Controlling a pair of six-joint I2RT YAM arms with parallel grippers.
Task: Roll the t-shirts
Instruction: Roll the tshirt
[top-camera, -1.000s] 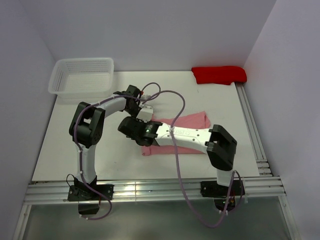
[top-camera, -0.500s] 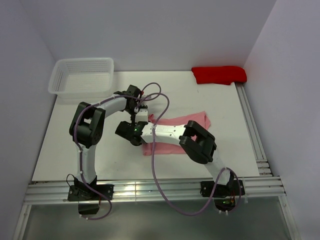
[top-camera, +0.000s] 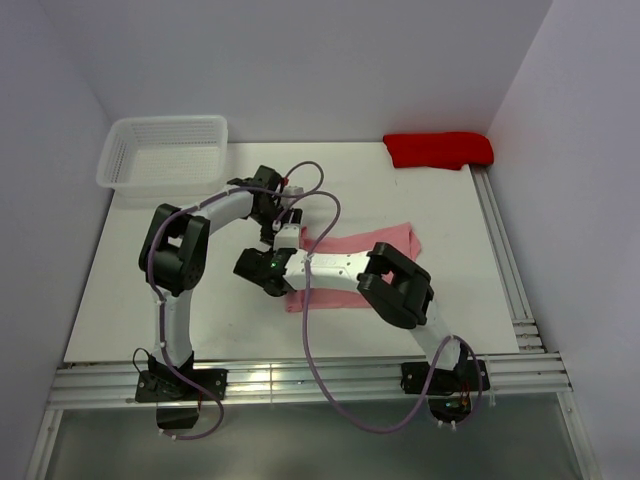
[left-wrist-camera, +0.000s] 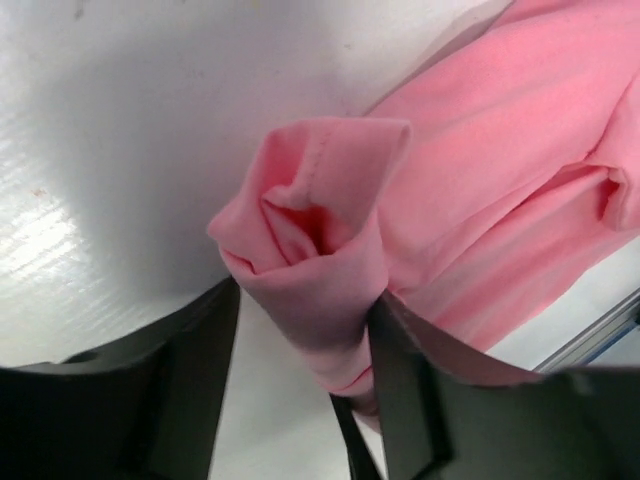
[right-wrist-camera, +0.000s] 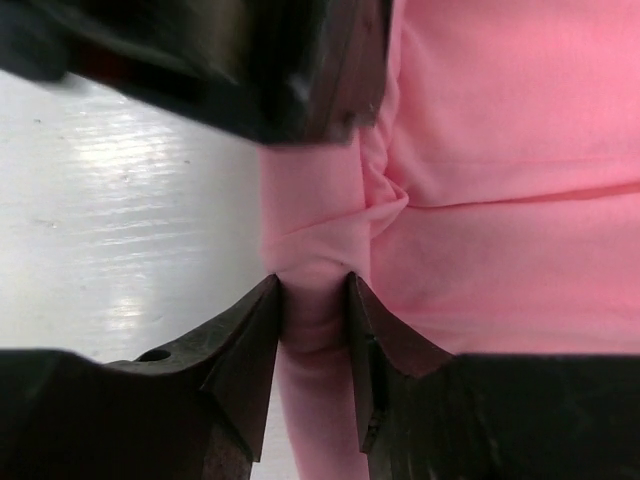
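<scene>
The t-shirt (top-camera: 398, 238) lies lengthwise away from the basket (top-camera: 165, 150); at its basket-side end the left gripper (left-wrist-camera: 305, 330) releases the started roll; the right gripper (right-wrist-camera: 312, 305) pinches the adjoining edge.

Robot lab cell: white table (top-camera: 120, 310), plain white enclosure walls (top-camera: 330, 60), aluminium rail frame (top-camera: 320, 385), two bolted arms (top-camera: 175, 255), loose cabling (top-camera: 305, 335).

On the table (top-camera: 130, 310) the t-shirt (top-camera: 398, 239) lies centre, basket (top-camera: 165, 155) back left, cloth (top-camera: 438, 150) back right.
</scene>
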